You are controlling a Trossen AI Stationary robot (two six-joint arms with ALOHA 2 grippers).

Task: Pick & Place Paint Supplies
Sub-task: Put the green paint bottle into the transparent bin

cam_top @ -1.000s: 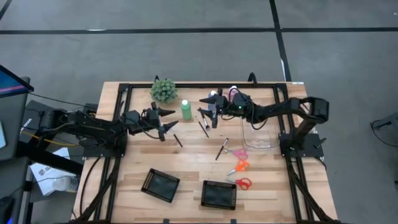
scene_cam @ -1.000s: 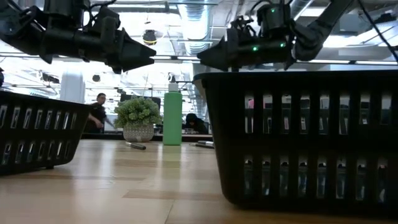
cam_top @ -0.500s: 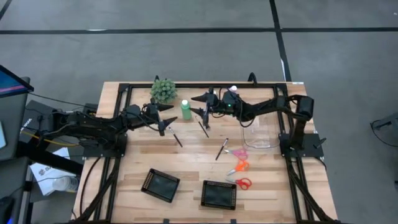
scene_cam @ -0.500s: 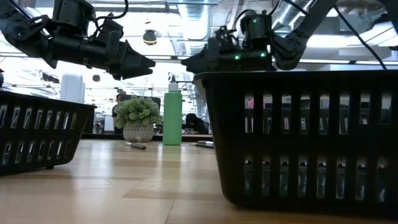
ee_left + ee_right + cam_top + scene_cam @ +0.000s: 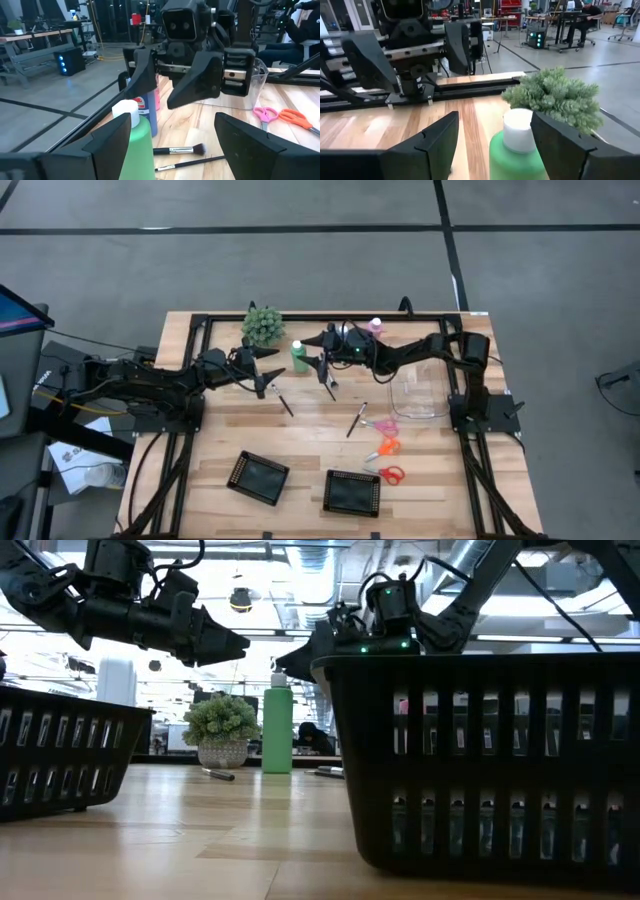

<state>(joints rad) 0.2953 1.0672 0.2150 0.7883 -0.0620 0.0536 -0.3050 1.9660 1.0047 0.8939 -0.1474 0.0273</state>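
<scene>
The green bottle [image 5: 299, 358] with a white cap stands upright on the table near the far edge, beside the bushy plant [image 5: 263, 325]. My right gripper [image 5: 317, 356] is open, hovering close on the bottle's right; in its wrist view the fingers stand on either side of the green bottle [image 5: 517, 147] without touching. My left gripper [image 5: 268, 370] is open and hovers left of the bottle, facing it. A blue bottle [image 5: 152, 112] stands to the right of the green bottle [image 5: 134, 142]. The pink bottle [image 5: 375, 326] stands at the far edge. Brushes [image 5: 326, 386] and three scissors [image 5: 385, 447] lie on the table.
Two black square trays [image 5: 258, 477] [image 5: 352, 492] sit near the table's near edge. A clear container [image 5: 420, 395] stands on the right side. Loose brushes [image 5: 285, 403] [image 5: 357, 419] lie mid-table. In the low view a tray wall [image 5: 480, 760] blocks the right half.
My right gripper has moved toward the table's left, closing in on the green bottle until its open fingers flank it. My left gripper has shifted slightly toward the far edge and then held still. The bottle has not moved.
</scene>
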